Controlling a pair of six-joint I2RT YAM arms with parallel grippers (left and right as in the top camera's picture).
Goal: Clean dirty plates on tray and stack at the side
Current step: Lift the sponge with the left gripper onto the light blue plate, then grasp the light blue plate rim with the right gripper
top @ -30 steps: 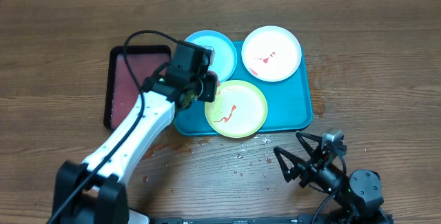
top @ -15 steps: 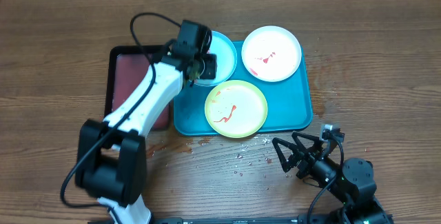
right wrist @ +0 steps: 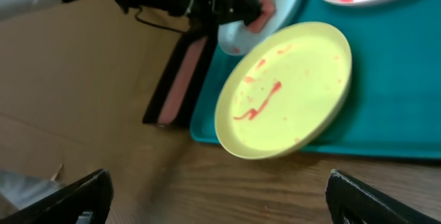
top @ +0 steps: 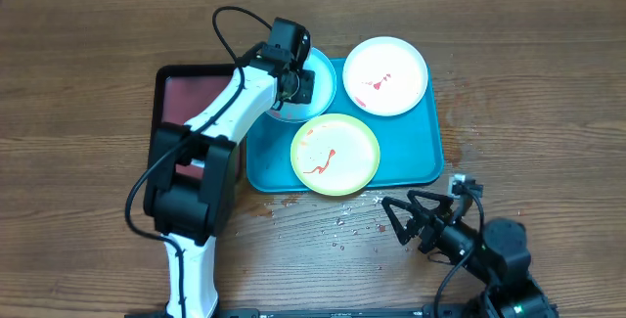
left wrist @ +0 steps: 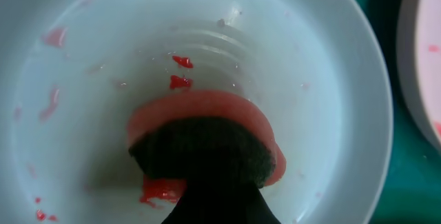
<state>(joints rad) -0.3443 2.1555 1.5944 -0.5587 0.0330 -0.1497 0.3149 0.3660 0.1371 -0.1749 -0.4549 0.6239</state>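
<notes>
The left gripper (top: 296,88) is pressing its clamped pink sponge (left wrist: 200,110) onto the light blue plate (top: 323,64) lying directly beneath at the tray's (top: 411,147) far-left corner, while the right gripper (top: 394,222) is moving, open, well apart.

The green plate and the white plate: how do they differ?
The green plate lies at the tray's near edge, overhanging it; the white plate sits in its far right corner. The green plate bears a long red squiggle, the white plate small red dabs. Both are round, alike in size.
</notes>
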